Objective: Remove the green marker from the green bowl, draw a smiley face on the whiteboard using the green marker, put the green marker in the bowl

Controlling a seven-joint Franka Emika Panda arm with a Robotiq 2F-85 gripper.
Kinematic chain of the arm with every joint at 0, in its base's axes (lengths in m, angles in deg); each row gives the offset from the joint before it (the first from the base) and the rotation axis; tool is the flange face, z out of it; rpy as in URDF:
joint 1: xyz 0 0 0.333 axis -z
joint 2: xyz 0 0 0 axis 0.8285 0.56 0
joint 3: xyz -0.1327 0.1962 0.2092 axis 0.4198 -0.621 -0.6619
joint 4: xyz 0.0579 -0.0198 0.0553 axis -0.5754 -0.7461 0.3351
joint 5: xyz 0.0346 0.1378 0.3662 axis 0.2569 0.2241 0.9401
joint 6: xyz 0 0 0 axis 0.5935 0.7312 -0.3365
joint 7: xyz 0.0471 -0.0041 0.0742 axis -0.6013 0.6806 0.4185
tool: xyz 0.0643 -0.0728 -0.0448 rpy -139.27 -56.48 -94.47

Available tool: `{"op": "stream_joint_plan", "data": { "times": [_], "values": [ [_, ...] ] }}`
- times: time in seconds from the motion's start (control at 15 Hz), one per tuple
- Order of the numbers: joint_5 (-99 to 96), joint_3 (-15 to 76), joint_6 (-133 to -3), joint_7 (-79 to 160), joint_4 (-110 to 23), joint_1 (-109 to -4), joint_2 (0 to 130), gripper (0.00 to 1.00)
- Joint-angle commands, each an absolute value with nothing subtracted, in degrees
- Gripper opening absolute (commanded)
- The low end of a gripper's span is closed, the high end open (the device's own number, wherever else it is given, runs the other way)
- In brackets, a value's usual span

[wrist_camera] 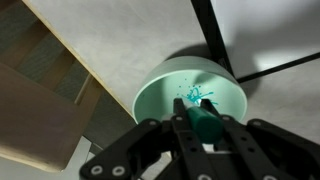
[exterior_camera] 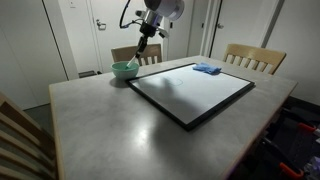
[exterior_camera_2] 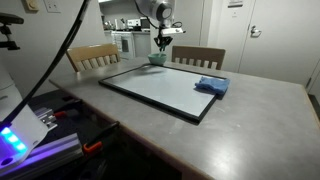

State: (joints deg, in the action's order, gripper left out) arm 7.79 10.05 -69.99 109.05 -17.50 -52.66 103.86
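My fingers [wrist_camera: 182, 130] pinch the one green marker [wrist_camera: 205, 122], its barrel white, above the one green bowl [wrist_camera: 160, 95]; one whiteboard [exterior_camera: 190, 92] lies beside that bowl.

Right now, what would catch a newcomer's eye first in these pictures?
The big black-framed whiteboard lying blank in the middle of the table, with a blue cloth at one corner. Next, the gripper hanging over the green bowl near the table's edge, pinching the green marker.
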Motion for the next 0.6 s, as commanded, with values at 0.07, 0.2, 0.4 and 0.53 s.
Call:
{"op": "stream_joint_plan", "data": {
  "times": [0.07,0.2,0.4,0.53],
  "values": [
    [10.0,8.1,-72.0,112.0,-18.1,-50.2,104.9,0.05],
    [10.2,7.7,-71.8,112.4,-18.1,-49.5,105.5,0.05],
    [10.7,7.2,-71.5,113.1,-18.0,-48.8,106.1,0.05],
    [11.3,6.8,-71.4,113.7,-17.9,-48.5,106.5,0.05]
  ]
}}
